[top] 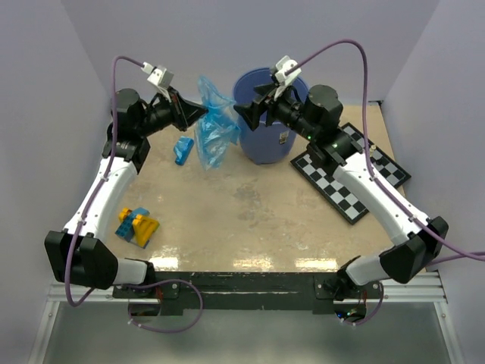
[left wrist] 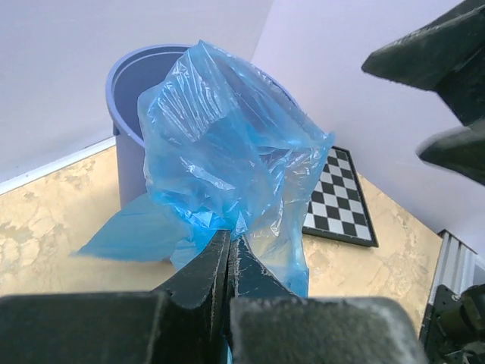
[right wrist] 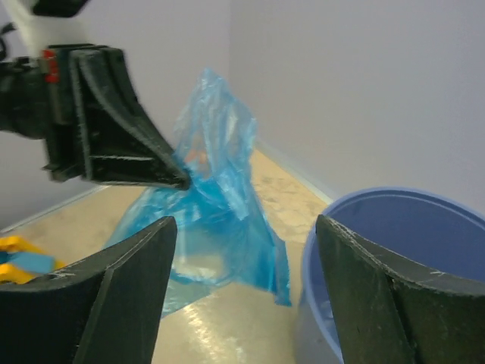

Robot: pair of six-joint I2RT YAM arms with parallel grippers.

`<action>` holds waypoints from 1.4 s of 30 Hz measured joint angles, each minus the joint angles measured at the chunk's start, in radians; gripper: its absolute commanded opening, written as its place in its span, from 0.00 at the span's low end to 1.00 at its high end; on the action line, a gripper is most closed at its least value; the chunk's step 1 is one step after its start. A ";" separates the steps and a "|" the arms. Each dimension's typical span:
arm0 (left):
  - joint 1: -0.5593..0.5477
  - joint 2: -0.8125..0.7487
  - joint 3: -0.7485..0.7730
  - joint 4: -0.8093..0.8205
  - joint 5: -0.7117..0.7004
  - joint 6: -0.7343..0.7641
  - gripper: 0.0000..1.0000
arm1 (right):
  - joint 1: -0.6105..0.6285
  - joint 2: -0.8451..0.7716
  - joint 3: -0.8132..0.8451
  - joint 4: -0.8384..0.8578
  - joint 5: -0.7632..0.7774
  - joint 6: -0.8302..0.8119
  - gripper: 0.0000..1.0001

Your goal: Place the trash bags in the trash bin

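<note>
A crinkly, translucent blue trash bag [top: 214, 129] hangs above the table just left of the trash bin [top: 265, 148], a round blue bucket at the back. My left gripper [top: 201, 112] is shut on the bag's edge. In the left wrist view the jaws [left wrist: 229, 238] meet on the film, and the bag [left wrist: 227, 152] billows up in front of the bin [left wrist: 130, 91]. My right gripper [top: 241, 114] stands open over the bin's left rim, facing the bag and holding nothing. In the right wrist view its fingers [right wrist: 246, 224] frame the bag [right wrist: 220, 205] and the bin's rim [right wrist: 394, 199].
A black-and-white chessboard [top: 352, 171] lies right of the bin. A small blue block [top: 183, 150] sits beside the bag, and yellow and blue toy blocks [top: 136, 225] lie at the front left. Pale walls close in the back and both sides.
</note>
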 measured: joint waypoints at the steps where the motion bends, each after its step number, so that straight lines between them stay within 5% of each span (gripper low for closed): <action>1: 0.000 0.000 0.000 0.008 0.003 -0.007 0.00 | -0.011 -0.011 -0.011 0.006 -0.044 0.023 0.83; 9: -0.001 -0.006 0.000 0.046 0.018 -0.048 0.00 | -0.031 0.161 -0.027 0.061 -0.338 0.186 0.80; 15: -0.001 -0.020 -0.001 0.067 0.016 -0.051 0.00 | -0.031 0.293 -0.010 0.056 -0.465 0.240 0.09; 18: -0.001 -0.029 -0.003 0.068 0.013 -0.041 0.00 | -0.034 0.292 -0.004 0.068 -0.478 0.271 0.00; 27: 0.014 -0.098 -0.044 -0.035 -0.061 0.077 0.00 | -0.093 0.229 -0.006 0.116 -0.462 0.307 0.00; 37: 0.078 -0.182 -0.067 -0.142 -0.141 0.211 0.00 | -0.121 0.091 -0.088 -0.047 -0.282 0.070 0.00; 38: 0.078 -0.185 -0.069 -0.148 -0.143 0.219 0.00 | -0.121 0.080 -0.104 -0.056 -0.267 0.058 0.03; 42: 0.078 -0.188 -0.085 -0.155 -0.141 0.246 0.00 | -0.126 0.054 -0.154 -0.081 -0.280 0.027 0.60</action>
